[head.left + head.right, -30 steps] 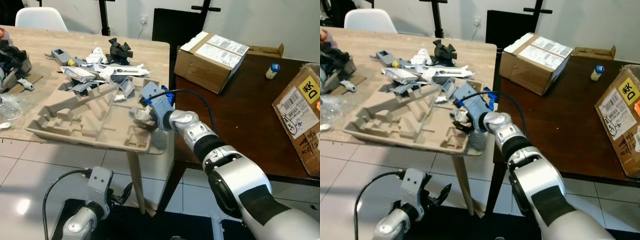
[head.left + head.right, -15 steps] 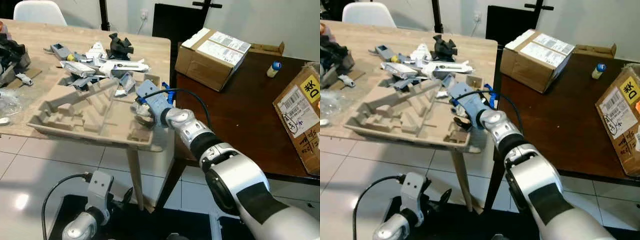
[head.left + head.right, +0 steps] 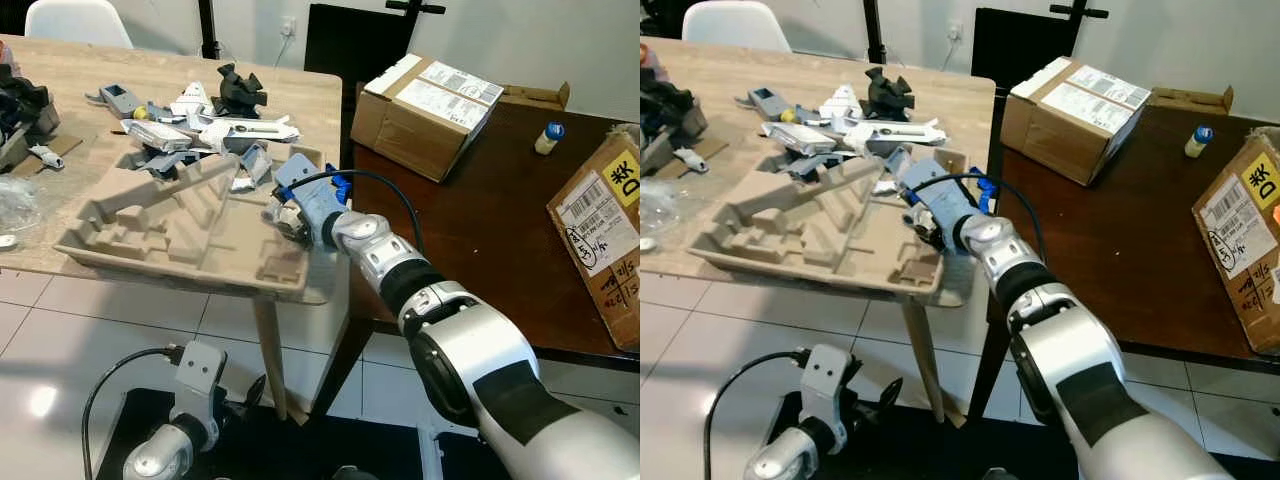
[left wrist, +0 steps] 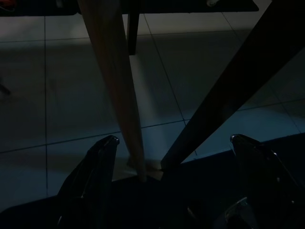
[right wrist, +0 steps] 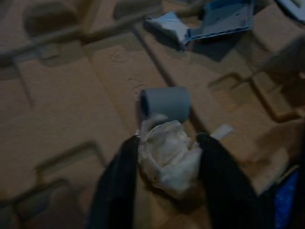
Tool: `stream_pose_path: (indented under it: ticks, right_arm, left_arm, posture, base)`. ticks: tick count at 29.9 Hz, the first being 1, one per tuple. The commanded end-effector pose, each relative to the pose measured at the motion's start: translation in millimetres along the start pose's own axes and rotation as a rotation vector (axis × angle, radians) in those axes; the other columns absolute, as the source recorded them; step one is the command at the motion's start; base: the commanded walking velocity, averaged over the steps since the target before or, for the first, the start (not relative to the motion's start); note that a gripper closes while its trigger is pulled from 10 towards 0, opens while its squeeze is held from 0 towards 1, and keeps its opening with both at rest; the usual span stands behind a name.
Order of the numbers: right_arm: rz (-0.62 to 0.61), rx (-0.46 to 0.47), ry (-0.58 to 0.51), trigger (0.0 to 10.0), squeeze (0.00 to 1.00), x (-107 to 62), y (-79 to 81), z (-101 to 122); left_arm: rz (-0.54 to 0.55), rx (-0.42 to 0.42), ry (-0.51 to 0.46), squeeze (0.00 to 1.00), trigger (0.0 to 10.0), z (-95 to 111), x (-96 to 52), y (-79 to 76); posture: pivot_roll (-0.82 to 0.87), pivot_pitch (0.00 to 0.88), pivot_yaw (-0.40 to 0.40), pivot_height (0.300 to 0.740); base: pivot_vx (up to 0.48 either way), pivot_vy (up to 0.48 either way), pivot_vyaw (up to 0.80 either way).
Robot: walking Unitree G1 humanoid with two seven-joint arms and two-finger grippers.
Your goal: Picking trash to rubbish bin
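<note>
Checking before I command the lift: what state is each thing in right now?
Right pincer: shut on the crumpled paper wad, over the moulded pulp tray.
Left pincer: open, hanging low by the table legs.
Grey roll: lying on the tray.
Cardboard box: closed, on the dark table.

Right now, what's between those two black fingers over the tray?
A crumpled white paper wad, pinched by the right gripper above the tray; the right wrist view shows it.

Two tables (image 3: 60, 70) (image 3: 480, 220), three cardboard boxes (image 3: 425, 105) (image 3: 600, 235) (image 3: 535, 97), one molded pulp tray (image 3: 180, 225), one chair (image 3: 75, 20).
</note>
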State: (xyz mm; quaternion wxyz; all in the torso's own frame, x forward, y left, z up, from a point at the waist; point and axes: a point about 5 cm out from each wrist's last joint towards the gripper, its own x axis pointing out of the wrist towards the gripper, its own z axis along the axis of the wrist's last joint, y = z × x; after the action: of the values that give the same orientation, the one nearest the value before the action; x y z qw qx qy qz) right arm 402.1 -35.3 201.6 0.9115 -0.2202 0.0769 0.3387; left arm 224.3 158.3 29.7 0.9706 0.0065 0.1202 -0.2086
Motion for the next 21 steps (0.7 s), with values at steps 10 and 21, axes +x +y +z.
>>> stream_pose_path:
  ticks: [10,21]
  right_arm:
    - [-0.001,0.072,0.052,0.0,0.0,-0.8,0.8,-14]
    - [-0.002,0.504,-0.205,0.0,0.0,-11.0,-28.0,26]
  left_arm:
    - [-0.017,0.021,0.035,0.0,10.0,-3,-1.8,-1.9]
    - [-0.02,0.025,0.032,0.0,10.0,-1,-0.2,-1.2]
  posture:
    - [0.09,0.196,-0.095,0.74]
    - [0.09,0.195,-0.09,0.74]
  base:
    - [0.0,0.0,0.0]
    - [0.0,0.0,0.0]
